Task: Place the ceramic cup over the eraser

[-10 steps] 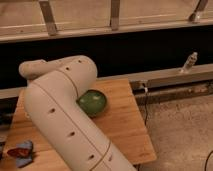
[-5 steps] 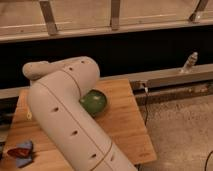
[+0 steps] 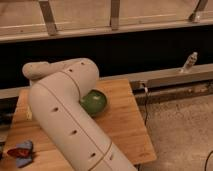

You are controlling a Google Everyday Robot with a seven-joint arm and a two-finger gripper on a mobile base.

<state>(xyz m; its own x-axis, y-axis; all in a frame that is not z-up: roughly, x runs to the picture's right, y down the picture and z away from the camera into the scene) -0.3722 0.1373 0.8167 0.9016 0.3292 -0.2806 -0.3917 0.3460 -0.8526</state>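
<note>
Arm (image 3: 65, 120) seemingly hides pincer and ceramic cup.

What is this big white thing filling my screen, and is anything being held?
That is the robot's single arm, seen by one camera looking down on a wooden table. The arm reaches across the table's left side and hides its pincer, the two-finger grasping end, so whether it holds anything cannot be seen. Visible are a green bowl beside the arm, blue-and-red flat pieces at the near left corner, and a slim bottle on the far ledge. The cup and eraser are out of sight.
</note>
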